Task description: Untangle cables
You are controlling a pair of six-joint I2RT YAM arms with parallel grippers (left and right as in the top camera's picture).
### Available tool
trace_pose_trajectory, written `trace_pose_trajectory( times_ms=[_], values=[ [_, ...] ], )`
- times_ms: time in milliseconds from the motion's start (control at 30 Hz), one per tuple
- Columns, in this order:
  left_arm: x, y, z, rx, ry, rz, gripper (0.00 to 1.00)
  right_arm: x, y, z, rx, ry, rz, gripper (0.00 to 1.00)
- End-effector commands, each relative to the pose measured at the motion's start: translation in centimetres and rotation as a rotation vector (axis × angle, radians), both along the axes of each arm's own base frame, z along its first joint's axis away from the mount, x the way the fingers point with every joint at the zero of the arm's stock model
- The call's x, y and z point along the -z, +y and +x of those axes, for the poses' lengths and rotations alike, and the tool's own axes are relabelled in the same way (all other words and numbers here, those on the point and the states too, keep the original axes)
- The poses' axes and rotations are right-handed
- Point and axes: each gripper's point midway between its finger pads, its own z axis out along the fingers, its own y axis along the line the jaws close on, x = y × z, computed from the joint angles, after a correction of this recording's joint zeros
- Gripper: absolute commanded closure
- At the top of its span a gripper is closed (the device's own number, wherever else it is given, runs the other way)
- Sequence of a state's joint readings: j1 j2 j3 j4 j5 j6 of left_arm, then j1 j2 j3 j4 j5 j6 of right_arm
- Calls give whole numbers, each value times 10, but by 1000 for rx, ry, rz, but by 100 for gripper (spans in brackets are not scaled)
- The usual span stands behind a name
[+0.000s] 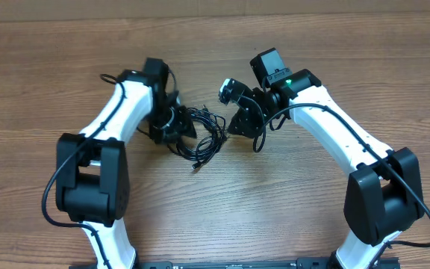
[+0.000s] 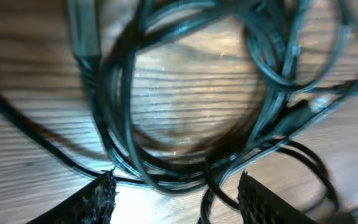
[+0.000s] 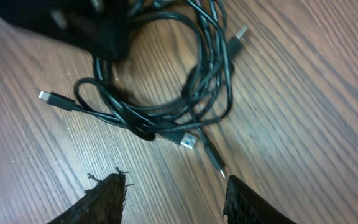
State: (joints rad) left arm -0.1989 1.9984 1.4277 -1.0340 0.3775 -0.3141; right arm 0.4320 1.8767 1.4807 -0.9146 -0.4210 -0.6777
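While the left arm [image 1: 122, 108] leans in over the desk [image 1: 275, 209], its jaws stand parted and clasp nothing, with the two dark fingertips [image 2: 98, 199] set apart low in the left wrist view. The cables [image 1: 204, 134] lie flat on the wood just to the right of these jaws, between them and the right arm's jaws. Seen from the left wrist, the bundle sits directly ahead of the tips. A strand or two crosses the gap between them, though the blur hides whether any touches a tip. The cords are thin, black and glossy, wound into a loose ring of several overlapping turns with bare wood showing inside it. Looser loops spill off its edge, and one pale plug [image 2: 319, 106] sits near the right side. From the right wrist view, a silver-tipped plug [image 3: 45, 96] points away to the left of the ring. A broader plug [image 3: 240, 34] sticks out at its far side, and another [image 3: 188, 140] lies nearest the jaws. The right arm's [image 1: 327, 119] jaws are likewise released, fingertips [image 3: 107, 199] apart with only bare desk between them, the bundle lying ahead and clear of them.
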Motion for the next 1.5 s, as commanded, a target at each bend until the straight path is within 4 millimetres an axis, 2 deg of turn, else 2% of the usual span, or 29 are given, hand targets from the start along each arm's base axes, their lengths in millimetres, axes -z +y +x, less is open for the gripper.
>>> trace_pose_trajectory(
  times_ms=[0,33,100,167,233,267,467,567,633,700,867,1033,1167,1300,1467],
  values=[
    [23,0,-20,-76,62,65,36,-2,9,-5,-75,-34,47,50],
    [27,-2,-21,-87,63,67,37,1,9,-5,-75,-38,49,50],
    [40,-5,-21,-88,36,60,46,13,10,-6,-76,-46,56,50],
    [46,0,-16,-86,0,91,77,23,8,-10,-76,-37,53,50],
    [47,9,-10,-83,-29,129,92,25,7,-12,-76,-28,53,50],
    [47,12,-7,-72,-46,137,96,24,8,-13,-79,-22,61,51],
    [45,26,17,-36,-142,127,96,15,24,-27,-123,29,157,54],
    [42,32,27,-66,-167,107,95,17,29,-38,-143,54,145,50],
    [40,31,34,-83,-182,67,89,19,36,-47,-169,60,126,48],
    [39,31,35,-83,-187,63,82,22,39,-52,-183,49,92,48],
    [39,30,34,-79,-186,63,75,33,43,-50,-201,-37,-29,49],
    [39,30,34,-79,-185,63,75,33,56,-42,-214,-136,-70,54],
    [39,30,34,-79,-185,63,77,32,58,-37,-210,-166,-74,54],
    [39,29,34,-79,-184,60,78,34,58,-43,-200,-128,-57,61],
    [39,29,34,-79,-183,56,78,43,57,-46,-202,-122,-54,61]
  ],
)
